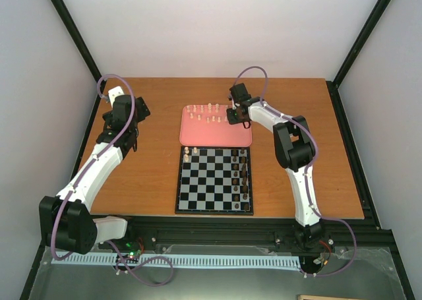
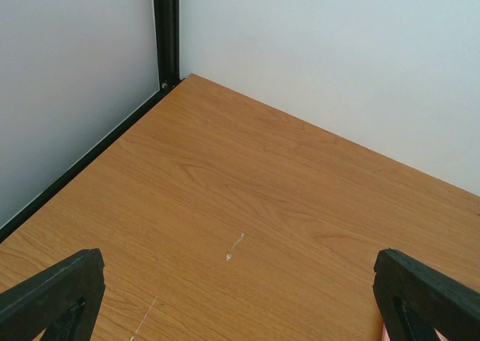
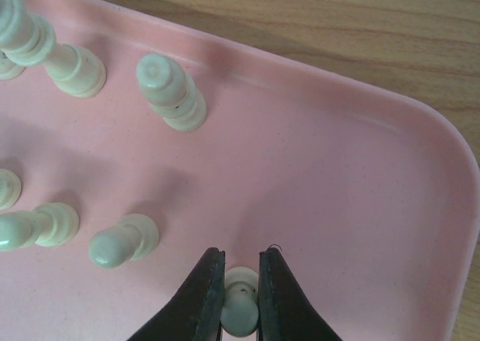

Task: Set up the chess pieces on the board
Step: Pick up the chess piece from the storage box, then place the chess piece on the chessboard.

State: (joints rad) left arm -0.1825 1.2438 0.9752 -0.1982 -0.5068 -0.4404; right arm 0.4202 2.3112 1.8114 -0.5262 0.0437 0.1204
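The black-and-white board point(image 1: 214, 179) lies at the table's near middle, with dark pieces along its right columns and a couple of cream pieces point(image 1: 186, 154) at its far left corner. Several cream pieces point(image 1: 206, 113) stand on the pink tray point(image 1: 217, 136) behind it. My right gripper point(image 3: 241, 281) is shut on a cream pawn point(image 3: 239, 309) over the tray; in the top view the right gripper point(image 1: 235, 117) is at the tray's right part. My left gripper point(image 1: 125, 109) is open and empty over bare wood at the far left; its fingers point(image 2: 52, 296) show at the frame's lower corners.
More cream pieces point(image 3: 171, 91) stand on the tray left of my right gripper. The tray's raised rim point(image 3: 420, 124) curves round to the right. Grey walls and black frame posts point(image 2: 166, 26) enclose the table.
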